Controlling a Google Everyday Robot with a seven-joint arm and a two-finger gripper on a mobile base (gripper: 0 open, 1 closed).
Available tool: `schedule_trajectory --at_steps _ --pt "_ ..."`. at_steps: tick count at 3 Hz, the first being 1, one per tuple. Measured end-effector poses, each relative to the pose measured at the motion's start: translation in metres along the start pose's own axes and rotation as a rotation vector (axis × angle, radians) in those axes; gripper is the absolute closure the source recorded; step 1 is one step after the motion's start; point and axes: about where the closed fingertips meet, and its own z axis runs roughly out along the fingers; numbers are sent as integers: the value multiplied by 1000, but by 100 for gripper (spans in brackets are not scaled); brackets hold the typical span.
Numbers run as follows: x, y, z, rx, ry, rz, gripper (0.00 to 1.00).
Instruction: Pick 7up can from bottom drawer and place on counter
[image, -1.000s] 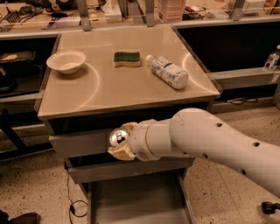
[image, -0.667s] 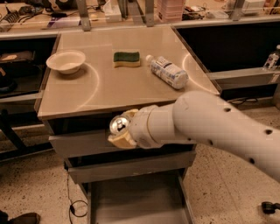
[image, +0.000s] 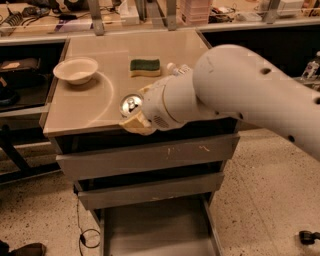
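Above the counter's (image: 85, 112) front edge, the gripper (image: 134, 116) pinches the can (image: 131, 104); I'd carry it inward, then lower it upright.

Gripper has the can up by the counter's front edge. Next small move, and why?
Probably carry it a little further in over the counter, then lower it. The gripper, fingers shut on the can, hangs right at the front edge, so releasing here risks a tip-off. There is bare counter behind it, between the bowl and sponge.
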Motion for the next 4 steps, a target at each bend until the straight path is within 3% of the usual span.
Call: schedule_trajectory --at_steps 1,2,3,4 --pt "-6 -3 -1 5 -3 -8 100" --pt "-27 -20 0 -8 -37 -17 100" --pt "-56 -48 11 -47 -68 -27 100" --pt "-75 -61 34 -109 -74 -43 100"
